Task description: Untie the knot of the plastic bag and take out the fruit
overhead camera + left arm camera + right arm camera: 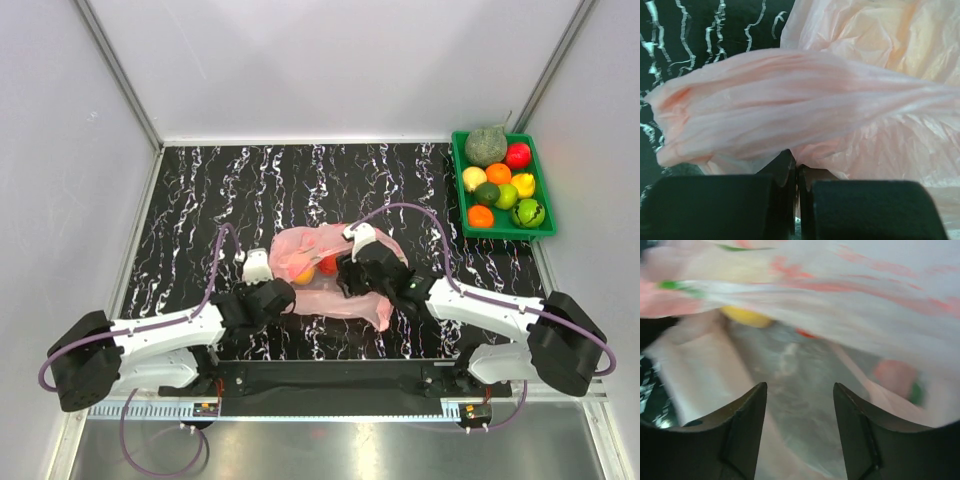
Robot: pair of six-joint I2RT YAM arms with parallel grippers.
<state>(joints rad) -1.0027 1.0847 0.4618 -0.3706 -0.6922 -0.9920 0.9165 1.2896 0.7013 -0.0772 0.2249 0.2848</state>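
The pink plastic bag (345, 300) lies crumpled mid-table between both arms. My left gripper (289, 292) is at its left edge, shut, with thin pink film (799, 165) pinched between the fingertips; a bunched pink strand (790, 100) stretches across just beyond them. My right gripper (343, 276) is over the bag's middle, open, its jaws (800, 390) apart above translucent plastic with nothing between them. Fruit shows through the bag: a yellow one (747, 316) (303, 275) and a reddish one (895, 375) (327, 264). The knot is hidden by the grippers and folds.
A green tray (505, 233) stands at the table's right edge, holding a netted melon (486, 146), a shiny red fruit (518, 155) and several small round fruits. Grey walls enclose the black marbled tabletop (200, 200).
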